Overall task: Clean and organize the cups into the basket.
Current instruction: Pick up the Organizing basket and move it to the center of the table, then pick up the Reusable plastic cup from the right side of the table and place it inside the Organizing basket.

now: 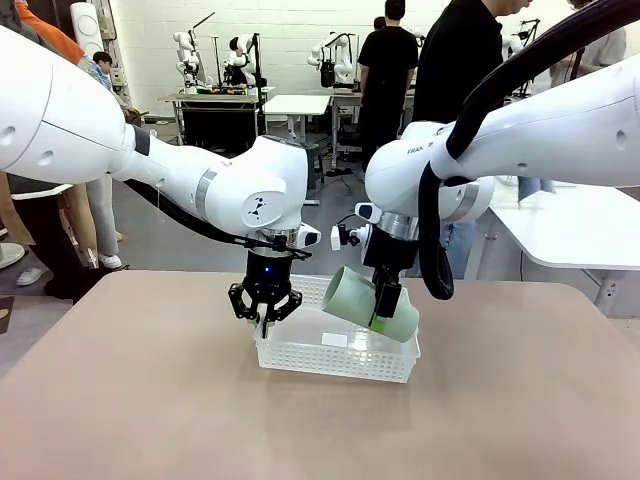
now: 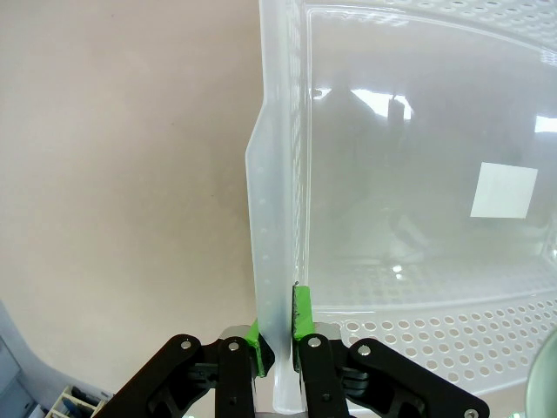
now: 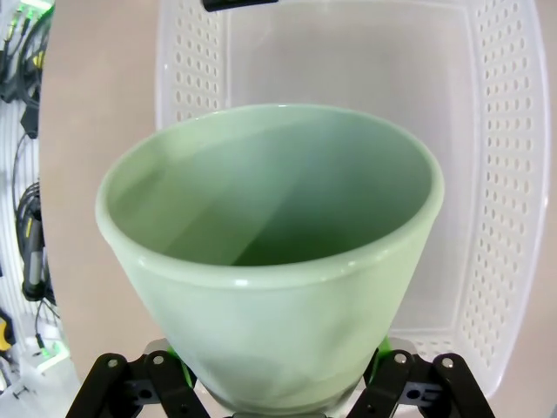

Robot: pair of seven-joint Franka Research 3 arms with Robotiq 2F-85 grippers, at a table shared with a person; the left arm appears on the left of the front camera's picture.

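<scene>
Broadly, under the basket (image 1: 335, 362) and running out on every side of it: a matte tan table (image 1: 120, 400), plain and smooth.

Reaching in from either side: two glossy white arms with rounded casings, the left arm (image 1: 150, 165) down to the basket's left end, the right arm (image 1: 560, 130) over its right end, with a black hose (image 1: 432, 240) looping beside it. Printed in dark capitals on the right arm's casing, above the basket: "FRA" (the rest cut off by the hose).

Low and rectangular, in milky translucent plastic (image 2: 365, 131): rounded corners, a smooth shiny floor, walls (image 3: 509, 174) punched with neat rows of small round holes.

Held tilted just over the basket's right end: a pale mint-green cup (image 1: 372, 300), tapered, smooth-skinned, with a thick rolled rim (image 3: 261, 277), mouth turned up and toward the basket's left end. Cannot tell whether its base touches the basket's rim.

Black, with green pads: the right gripper (image 1: 386, 316), fingers (image 3: 379, 355) spread around the cup's narrow lower part and pressed to its sides, carrying it. Clamped tight on the basket's wall near its left corner: the left gripper (image 1: 265, 318), seen up close (image 2: 277, 318) with one green pad inside the wall and one outside.

Stuck flat on the basket's floor: a small white rectangular sticker (image 2: 503, 191), no writing legible on it.
</scene>
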